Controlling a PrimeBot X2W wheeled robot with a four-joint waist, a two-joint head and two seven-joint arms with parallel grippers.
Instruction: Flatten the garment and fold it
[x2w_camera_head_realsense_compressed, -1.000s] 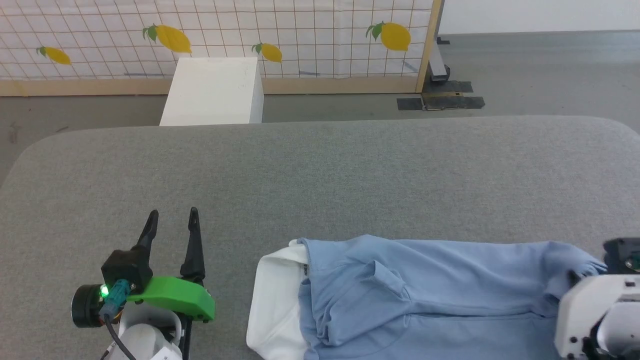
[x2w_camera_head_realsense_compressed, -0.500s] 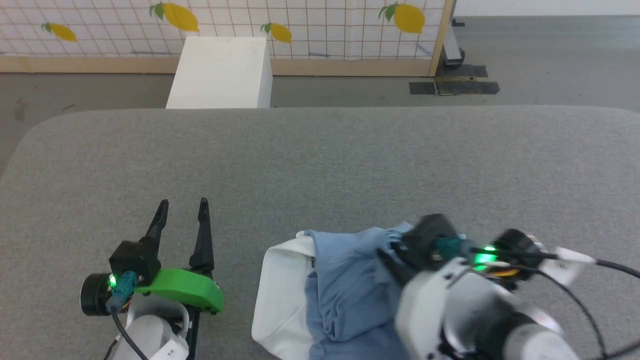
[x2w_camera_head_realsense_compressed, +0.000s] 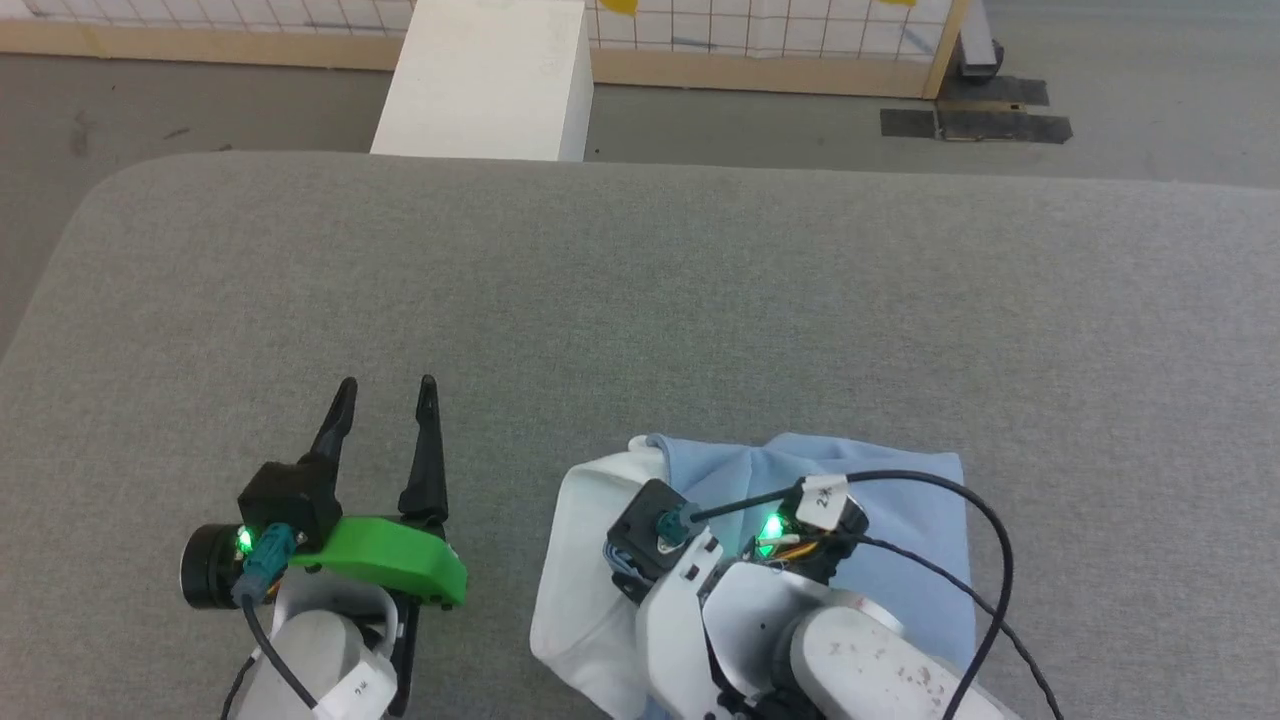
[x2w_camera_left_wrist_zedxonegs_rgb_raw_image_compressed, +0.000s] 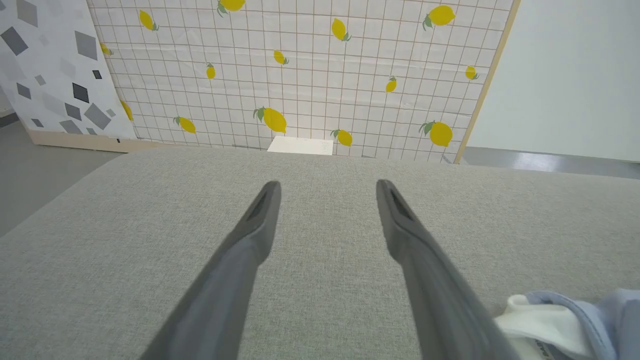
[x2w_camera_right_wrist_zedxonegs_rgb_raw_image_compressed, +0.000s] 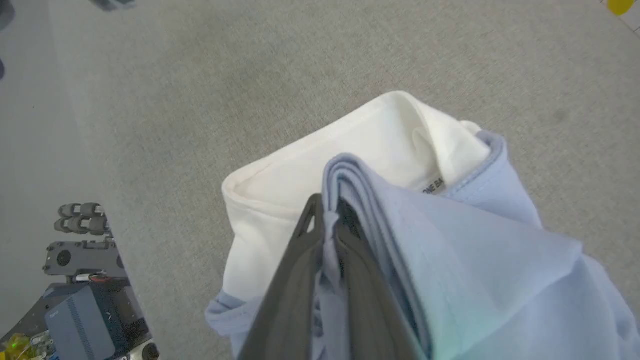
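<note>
Grey fabric table; right gripper at lower centre, clamped on a fold of the light blue garment; left gripper at lower left, fingers wide apart, empty.

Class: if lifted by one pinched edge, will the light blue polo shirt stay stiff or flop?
Probably flops: the garment bunches in soft layered folds where the right end effector pinches it. Likely light: one narrow pinch holds several layers. It may drag on the textured grey surface.

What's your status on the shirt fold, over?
Left gripper open, hovering over grey padded table. Right gripper shut on the garment, blue cloth bunched double. Nothing blocking.
</note>
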